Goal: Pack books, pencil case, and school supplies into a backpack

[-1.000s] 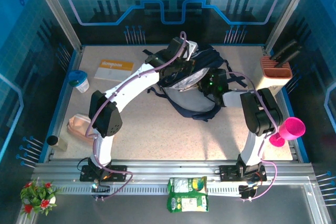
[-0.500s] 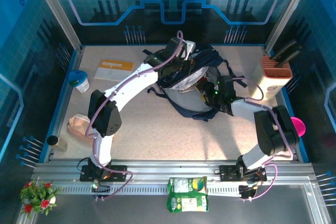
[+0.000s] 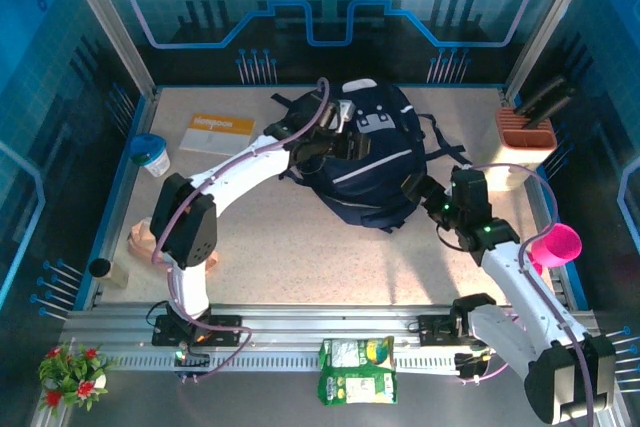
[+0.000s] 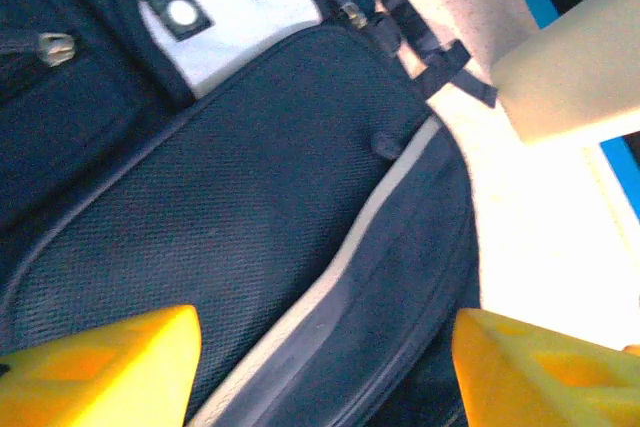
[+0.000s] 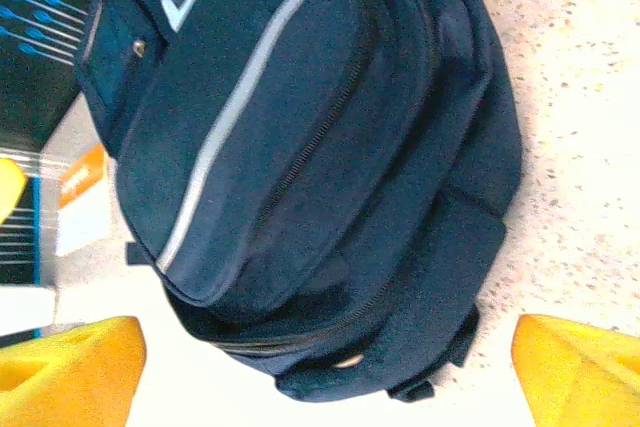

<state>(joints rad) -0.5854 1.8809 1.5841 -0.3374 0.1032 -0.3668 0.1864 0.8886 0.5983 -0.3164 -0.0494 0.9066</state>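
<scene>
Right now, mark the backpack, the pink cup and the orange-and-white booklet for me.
backpack (image 3: 372, 147): top view, front panel just above the pale stripe.
pink cup (image 3: 558, 243): top view, on its bowl.
orange-and-white booklet (image 3: 222, 127): top view, on the orange upper part.

Left wrist view: backpack (image 4: 250, 207) runs off top, left and bottom edges, left gripper (image 4: 322, 377) fingertips (image 4: 105, 367) cropped at bottom, pale block (image 4: 570, 77) cut by right edge and washed out. Right wrist view: right gripper (image 5: 325, 377) fingertips (image 5: 70, 367) cropped at bottom corners, orange booklet (image 5: 82, 197) partly hidden by backpack, print unreadable.
</scene>
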